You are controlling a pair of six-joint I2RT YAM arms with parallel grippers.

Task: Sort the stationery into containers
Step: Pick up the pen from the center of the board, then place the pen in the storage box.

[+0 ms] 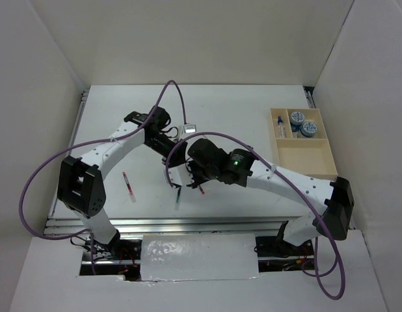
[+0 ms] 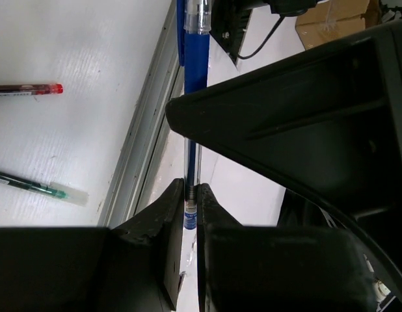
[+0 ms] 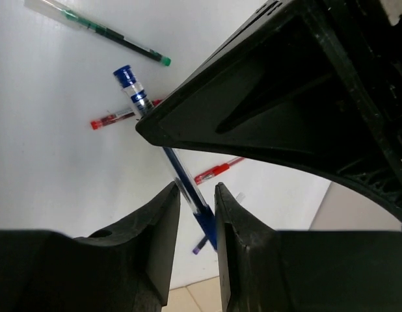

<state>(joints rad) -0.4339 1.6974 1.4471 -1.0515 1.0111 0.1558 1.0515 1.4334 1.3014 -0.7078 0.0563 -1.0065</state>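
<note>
My left gripper (image 2: 191, 195) is shut on the end of a blue pen (image 2: 196, 65) and holds it above the table, near the middle (image 1: 179, 135). My right gripper (image 3: 196, 195) is open, one finger on each side of the same blue pen (image 3: 188, 188), close against the left gripper (image 1: 188, 170). A red pen (image 1: 128, 186), a green pen (image 1: 179, 197) and another red pen (image 1: 201, 190) lie on the table. The beige tray (image 1: 304, 170) stands at the right. Two patterned rolls (image 1: 297, 117) (image 1: 309, 128) and the small bottle (image 1: 280, 125) are in its far compartments.
The two arms meet over the middle of the table. White walls stand on the left, back and right. The table's metal front rail (image 2: 142, 130) runs well in front of the grippers. A purple-tipped pen (image 3: 201, 245) lies on the table.
</note>
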